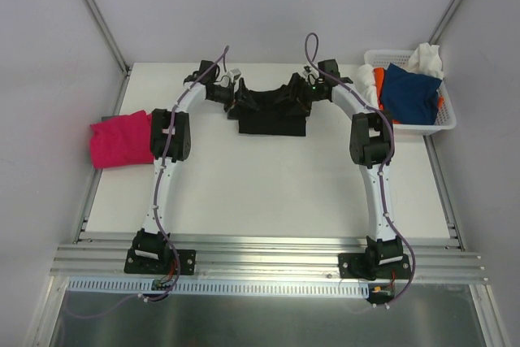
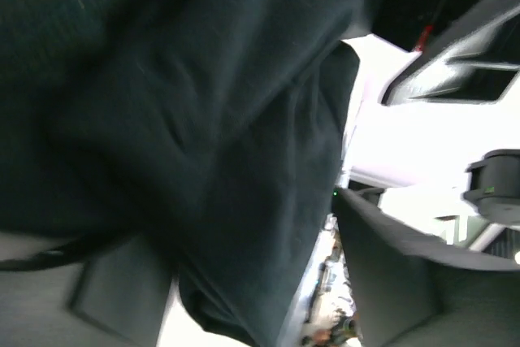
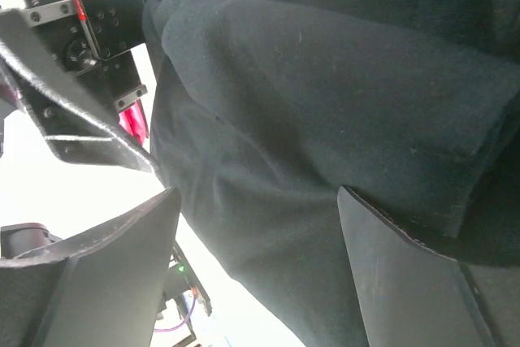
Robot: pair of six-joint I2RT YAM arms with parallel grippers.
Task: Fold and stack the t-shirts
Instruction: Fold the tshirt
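Closest to the camera, your left arm base [image 1: 158, 256] and right arm base [image 1: 378, 262] sit on the metal rail [image 1: 268, 253] at the near edge of the white table [image 1: 268, 193]. From there both arms reach to the far middle of the table, where they meet at the black t-shirt [image 1: 272, 119].

You can see that shirt lying as a compact dark bundle, folded on itself, with a straight near edge. Your left gripper [image 1: 230, 93] is at its left end and your right gripper [image 1: 299, 95] at its right end, both low over the cloth and facing each other.

In the left wrist view, black cloth fills most of the frame and hangs down between the two fingers [image 2: 406, 282], which stand wide apart on either side of it. The picture is blurred, so you cannot tell whether the pads touch the cloth. The right wrist view shows the same. Its fingers [image 3: 106, 274] are spread, not clamped, with a thick fold of the black shirt running through the gap.

Your pink t-shirt [image 1: 120, 141] lies roughly folded at the left edge of the table, partly overhanging it and well apart from the black one. At the far right corner, the white basket [image 1: 422, 129] holds the blue t-shirt [image 1: 410, 93] on top. The orange t-shirt [image 1: 379, 87] peeks out beside it, and the white t-shirt [image 1: 426, 58] is bunched at the back.
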